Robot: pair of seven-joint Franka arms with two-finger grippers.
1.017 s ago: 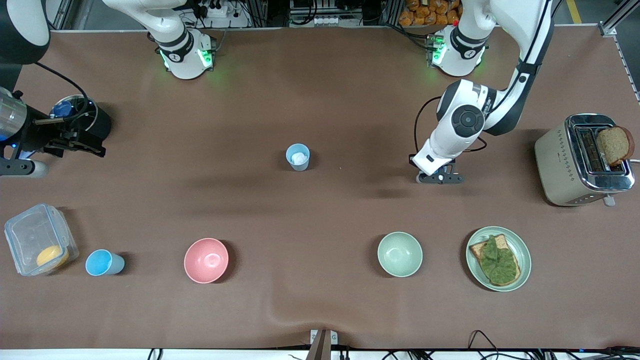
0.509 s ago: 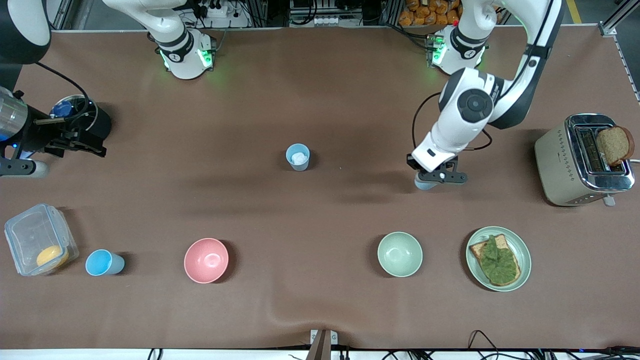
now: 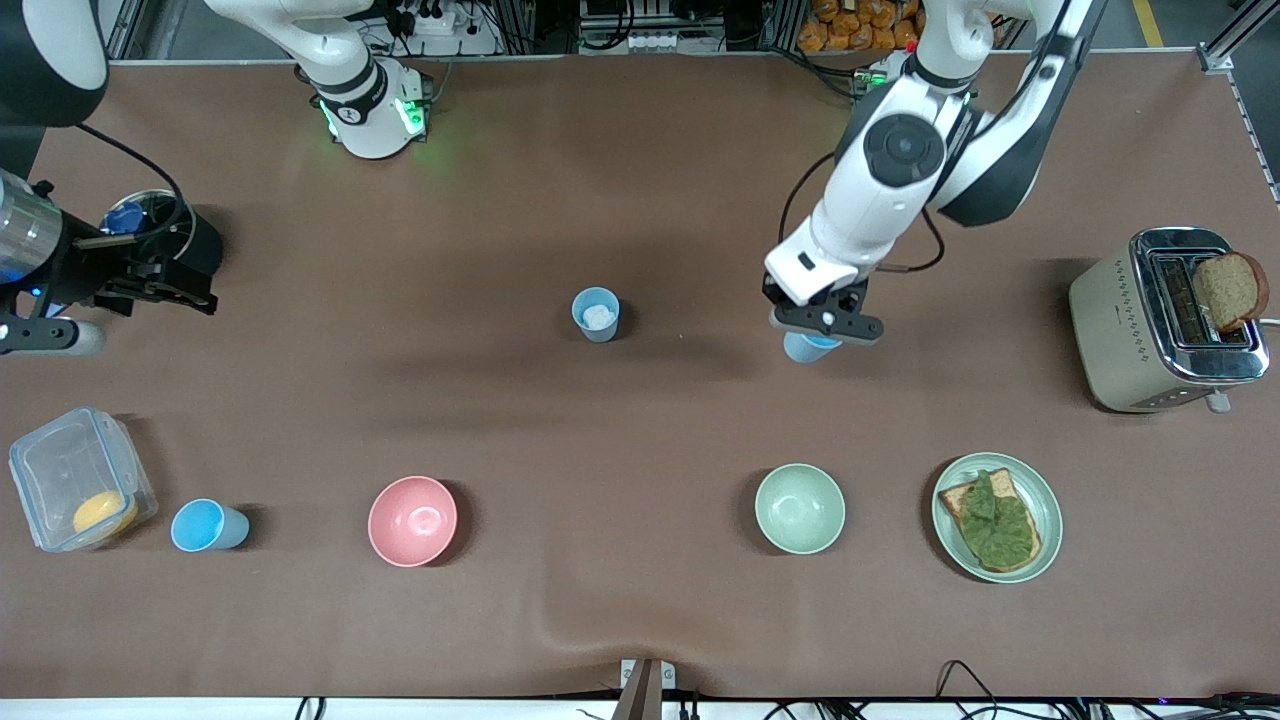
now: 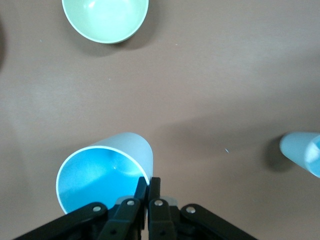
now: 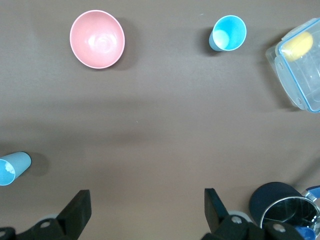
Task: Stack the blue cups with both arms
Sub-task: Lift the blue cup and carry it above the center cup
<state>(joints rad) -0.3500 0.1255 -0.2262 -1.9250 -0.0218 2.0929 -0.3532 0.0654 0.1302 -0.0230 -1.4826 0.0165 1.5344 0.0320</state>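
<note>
The left claw (image 3: 822,322) is up in the air over the middle stretch of the table (image 3: 640,420), pinched shut on the rim of a bright blue cup (image 3: 808,347). In the left wrist view the fingers (image 4: 141,192) clamp one wall of that cup (image 4: 102,175), one inside and one outside, and it hangs mouth-up below them.

The thing that matters: the paler cup with a white bit inside (image 3: 596,314) stands upright on the table, sideways from the held cup toward the right arm's end, at roughly the same depth from the front camera. So I'd guess the carry is a straight slide across, then a drop down into it. Nothing sits between them, just bare table.

The right claw (image 3: 150,282) waits wide open and empty, over its own end of the table, next to a black pot (image 3: 195,240). A third blue cup (image 3: 208,526) stands closer to the front camera, beside a clear plastic box (image 3: 80,478), with a pink bowl (image 3: 412,520) along the same row. The green bowl (image 3: 799,508), sandwich plate (image 3: 998,517) and toaster (image 3: 1165,318) are all well clear of the path.
</note>
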